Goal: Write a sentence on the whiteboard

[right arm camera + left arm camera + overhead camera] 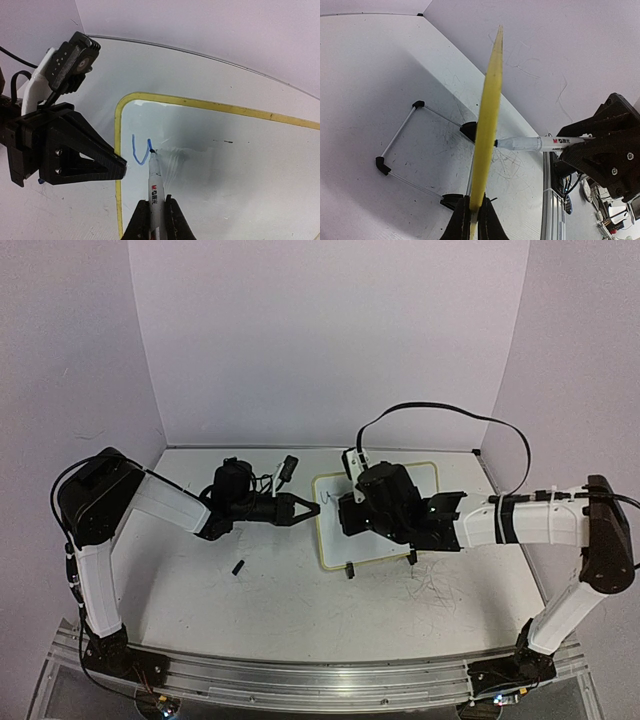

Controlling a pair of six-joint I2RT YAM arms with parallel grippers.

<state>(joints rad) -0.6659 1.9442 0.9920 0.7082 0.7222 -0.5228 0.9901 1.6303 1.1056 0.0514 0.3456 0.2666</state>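
Right end effector [152, 220] clamps the marker [155, 186], tip on the whiteboard [235, 190] mid first blue letter [140, 150], left end effector [470, 214] pinching its yellow edge; next, steady strokes rightward.

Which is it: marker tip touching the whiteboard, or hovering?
Touching. Left wrist view sees the whiteboard edge-on, and the marker tip meets its face with no gap; right wrist view agrees.
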